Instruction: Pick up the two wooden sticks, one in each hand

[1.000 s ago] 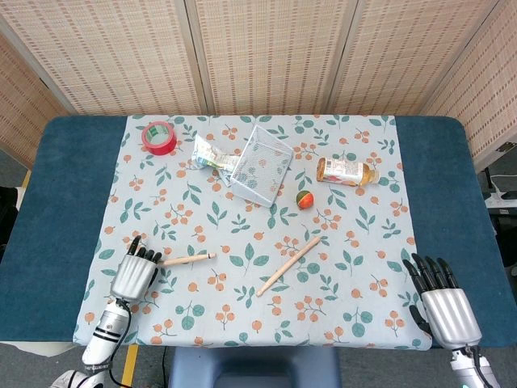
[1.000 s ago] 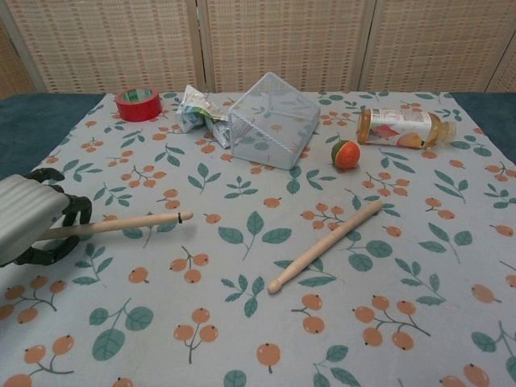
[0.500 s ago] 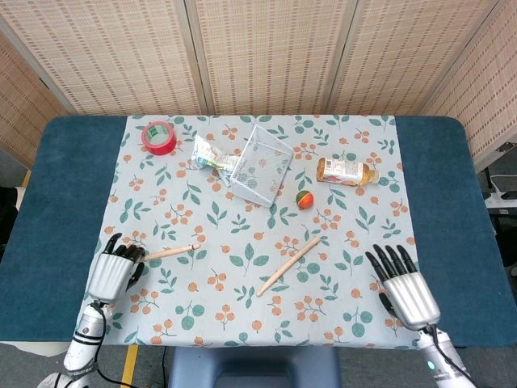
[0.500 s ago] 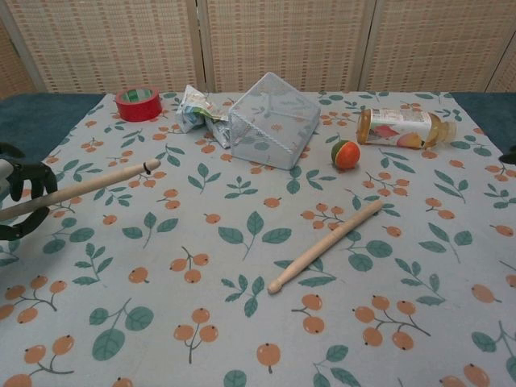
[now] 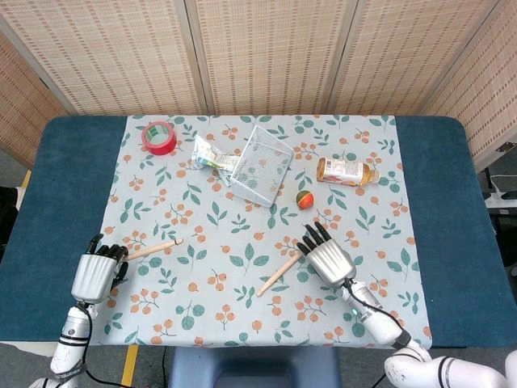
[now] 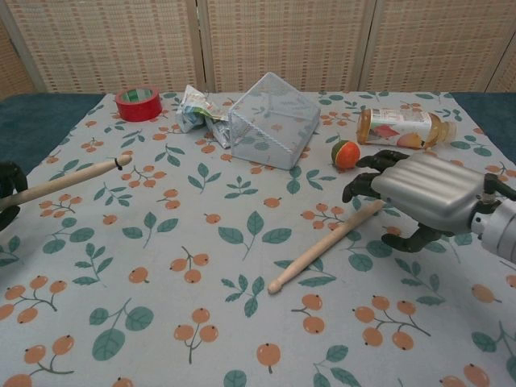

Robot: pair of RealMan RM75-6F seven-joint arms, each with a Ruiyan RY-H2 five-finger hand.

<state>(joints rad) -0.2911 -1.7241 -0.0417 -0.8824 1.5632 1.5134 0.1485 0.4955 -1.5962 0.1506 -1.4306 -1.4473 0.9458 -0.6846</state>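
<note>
left robot hand [image 5: 97, 273] gripping one pale wooden stick [image 5: 153, 247], lifting it off the floral-cloth tabletop [image 5: 242, 323] | right robot hand [image 6: 423, 193] hovering fingers-spread, holding nothing, over far end of second wooden stick [image 6: 322, 247], lying flat mid-tabletop | judging half done; right grasp pending

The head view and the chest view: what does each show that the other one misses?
Only the head view shows the whole left robot hand gripping one wooden stick. Only the chest view shows, from the side, the right robot hand held over the far end of the second stick with fingers apart. Both share the two sticks, red tape, mesh basket, ball and bottle.
</note>
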